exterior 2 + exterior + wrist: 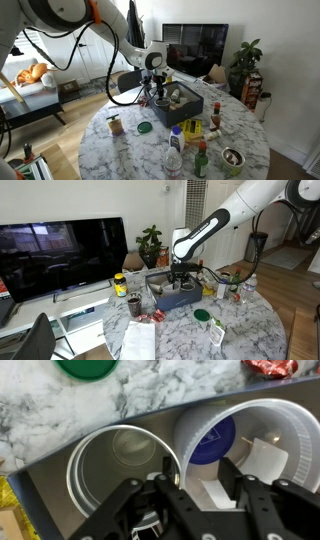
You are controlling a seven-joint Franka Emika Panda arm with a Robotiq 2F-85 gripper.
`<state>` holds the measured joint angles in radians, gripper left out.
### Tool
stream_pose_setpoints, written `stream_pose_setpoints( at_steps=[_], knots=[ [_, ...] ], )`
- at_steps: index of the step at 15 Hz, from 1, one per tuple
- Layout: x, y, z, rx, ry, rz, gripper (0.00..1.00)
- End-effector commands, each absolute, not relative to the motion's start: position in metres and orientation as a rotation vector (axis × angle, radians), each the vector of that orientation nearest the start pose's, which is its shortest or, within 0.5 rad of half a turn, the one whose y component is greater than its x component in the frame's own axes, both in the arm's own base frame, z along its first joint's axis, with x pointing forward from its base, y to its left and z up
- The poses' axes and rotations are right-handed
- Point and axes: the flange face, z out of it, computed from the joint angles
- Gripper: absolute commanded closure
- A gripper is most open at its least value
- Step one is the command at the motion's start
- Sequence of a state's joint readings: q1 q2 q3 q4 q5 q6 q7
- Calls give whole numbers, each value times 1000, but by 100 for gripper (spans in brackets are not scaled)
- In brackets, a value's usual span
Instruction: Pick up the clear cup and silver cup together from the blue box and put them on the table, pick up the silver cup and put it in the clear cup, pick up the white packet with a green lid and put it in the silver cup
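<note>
Marble desk (40,405) shows along the wrist view's top. Below it, inside the blue box (40,495), the silver cup (120,460) sits centre-left, just beside the clear cup (250,445) at right. This looks like step one: the tool (197,495) hangs wide over both and probably needs to descend and pinch their adjoining walls.

White walls (90,198), a dark flat television (62,250) stood on a low white stand (80,298), a leafy potted plant (150,244) beside it, warm wood floor (298,295) lay beyond.
</note>
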<state>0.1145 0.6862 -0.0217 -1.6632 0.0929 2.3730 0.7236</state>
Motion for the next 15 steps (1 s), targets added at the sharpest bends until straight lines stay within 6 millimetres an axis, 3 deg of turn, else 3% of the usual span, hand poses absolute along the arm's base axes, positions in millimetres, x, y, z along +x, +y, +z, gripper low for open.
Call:
stream_pose_setpoints(
  at_steps=[1, 2, 4, 7, 8, 11, 15],
  knots=[
    [692, 63, 197, -2883, 1111, -31, 55],
    [693, 62, 196, -2885, 1124, -38, 35],
    [695, 59, 193, -2888, 1139, -47, 30],
    [696, 56, 189, -2896, 1149, -59, 11],
    [696, 56, 188, -2897, 1151, -58, 41],
    [695, 57, 186, -2902, 1150, -46, 52],
    [693, 59, 186, -2913, 1139, -42, 84]
  ],
)
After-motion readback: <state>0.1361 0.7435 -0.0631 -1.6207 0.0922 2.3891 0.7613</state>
